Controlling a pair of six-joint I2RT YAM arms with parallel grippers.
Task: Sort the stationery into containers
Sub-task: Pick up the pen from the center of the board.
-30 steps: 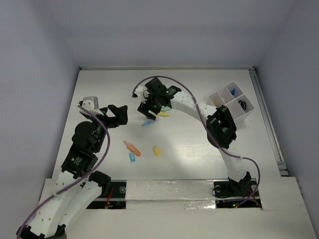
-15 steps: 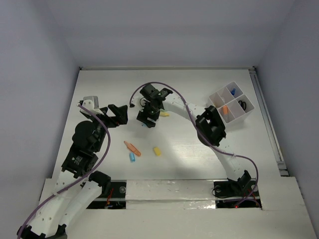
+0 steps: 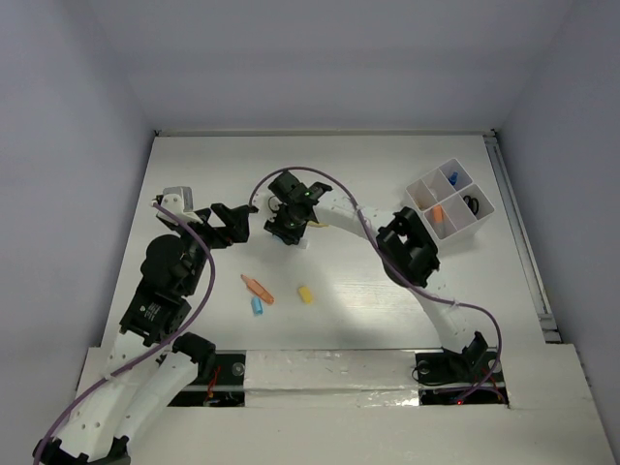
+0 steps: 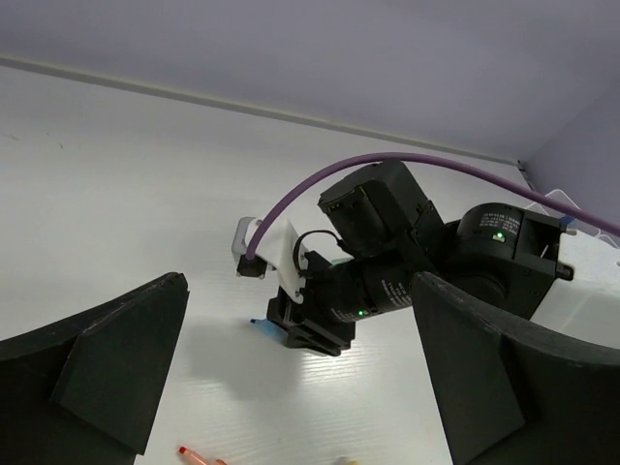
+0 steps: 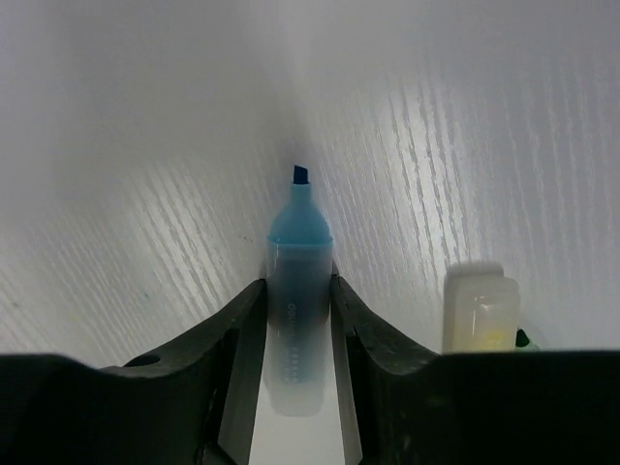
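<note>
My right gripper is down on the table at its middle. In the right wrist view its fingers press both sides of a blue highlighter, whose tip points away. The highlighter's tip shows under that gripper in the left wrist view. A clear-capped yellow piece lies just right of it. My left gripper is open and empty, left of the right gripper. The white divided tray stands at the far right and holds an orange piece, a blue piece and a dark ring.
An orange pen, a short blue piece and a yellow piece lie in front of the grippers. A yellow item lies beside the right gripper. The right arm's purple cable arches over the table.
My right gripper has moved down onto the blue highlighter, which now lies between its fingers. The left arm has barely moved.
</note>
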